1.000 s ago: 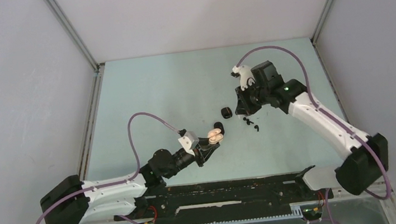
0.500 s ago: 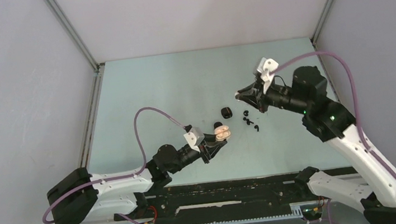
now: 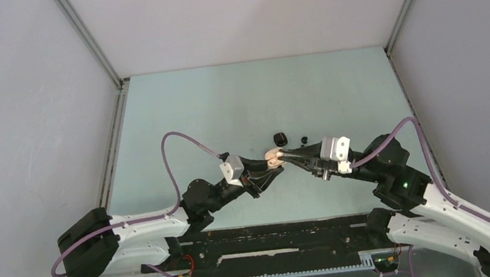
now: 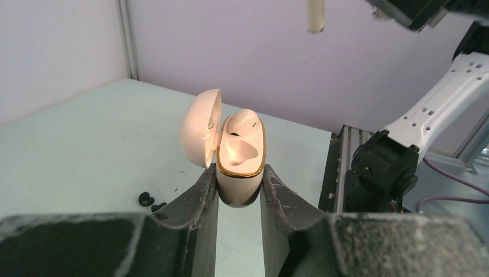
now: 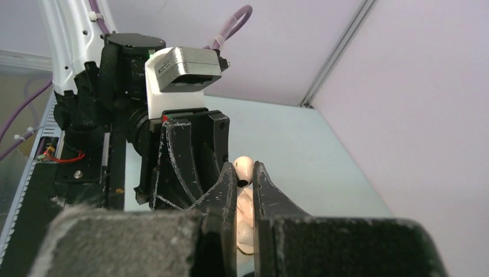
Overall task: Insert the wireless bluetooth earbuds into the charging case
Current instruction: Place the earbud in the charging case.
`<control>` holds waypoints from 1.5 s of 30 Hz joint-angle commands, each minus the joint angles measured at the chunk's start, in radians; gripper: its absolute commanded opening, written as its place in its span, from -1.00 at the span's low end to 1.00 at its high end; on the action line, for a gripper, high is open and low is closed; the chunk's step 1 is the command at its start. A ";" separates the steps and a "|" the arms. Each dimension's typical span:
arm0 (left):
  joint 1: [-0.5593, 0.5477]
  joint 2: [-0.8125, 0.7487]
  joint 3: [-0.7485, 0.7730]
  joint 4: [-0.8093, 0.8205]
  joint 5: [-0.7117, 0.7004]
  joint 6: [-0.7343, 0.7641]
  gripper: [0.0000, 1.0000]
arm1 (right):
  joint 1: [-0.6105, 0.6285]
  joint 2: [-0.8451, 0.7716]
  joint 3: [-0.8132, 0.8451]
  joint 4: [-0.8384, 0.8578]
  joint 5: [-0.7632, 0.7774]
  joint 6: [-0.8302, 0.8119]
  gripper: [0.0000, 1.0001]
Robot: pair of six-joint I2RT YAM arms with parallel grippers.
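Clamping the open charging case (image 4: 241, 156) above the tabletop (image 4: 86, 127), your left end effector (image 4: 237, 176) presents one seated earbud (image 4: 242, 121). Your right end effector (image 5: 244, 168) is nearly closed (contents unclear). Expect light, slippery earbuds; pinch the stem.

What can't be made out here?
- Right wrist view: right fingers cover most of the cream gold-rimmed charging case; whether they grip anything is unclear.
- Left wrist view: top edge cuts off a pale stick; identity unknown.
- Left wrist view: tiny black pieces on the table, too small and blurred to count.
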 commanded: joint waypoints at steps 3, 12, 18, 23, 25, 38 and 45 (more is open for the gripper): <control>-0.007 -0.035 0.021 0.089 0.016 -0.032 -1.00 | 0.059 0.000 -0.077 0.233 0.084 -0.031 -1.00; -0.009 -0.044 0.021 0.088 0.015 -0.027 -1.00 | 0.087 0.018 -0.135 0.324 0.083 -0.017 -1.00; -0.010 -0.052 0.014 0.088 0.009 -0.024 -1.00 | 0.103 0.023 -0.160 0.341 0.075 -0.034 -1.00; -0.010 -0.058 0.008 0.088 0.005 -0.016 -1.00 | 0.106 0.034 -0.171 0.329 0.087 -0.042 -1.00; -0.010 -0.062 0.004 0.089 0.005 -0.012 -1.00 | 0.107 0.041 -0.172 0.327 0.093 -0.044 -1.00; -0.010 -0.067 -0.007 0.089 0.017 -0.004 -1.00 | 0.107 0.066 -0.192 0.351 0.109 -0.028 -1.00; -0.012 -0.067 -0.010 0.089 0.022 -0.004 -1.00 | 0.107 0.073 -0.207 0.364 0.126 -0.027 -1.00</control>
